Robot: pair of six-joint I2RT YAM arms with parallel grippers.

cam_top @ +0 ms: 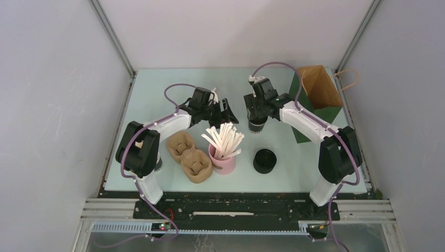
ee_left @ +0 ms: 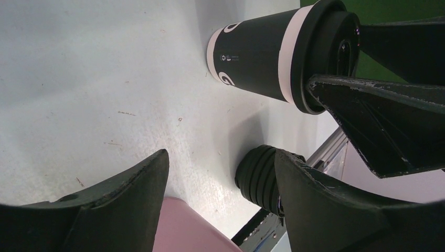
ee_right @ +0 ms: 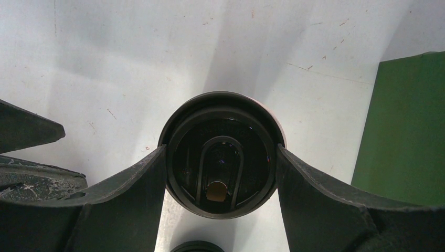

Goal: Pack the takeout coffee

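My right gripper (ee_right: 220, 153) pinches the lidded takeout coffee (ee_left: 257, 52), upright on the table (cam_top: 152, 100); my left gripper (ee_left: 221, 157) hangs spread and empty near it.

Pale mint table (cam_top: 157, 94), a few small scuffs on its top. Landmark is the pink straw holder (cam_top: 223, 164), which stands near the front edge at about the middle and is full of white straws (cam_top: 224, 137). Brown pulp cup carrier (cam_top: 189, 156) lies just left of the holder, angled, nearly touching it. Squat black stack of lids (cam_top: 264, 161) sits right of the holder, apart from it. Takeout coffee (cam_top: 257, 126) stands upright behind and right of the holder, lid on. Green paper bag (cam_top: 317, 86) stands open further right and behind, at the table's right edge.
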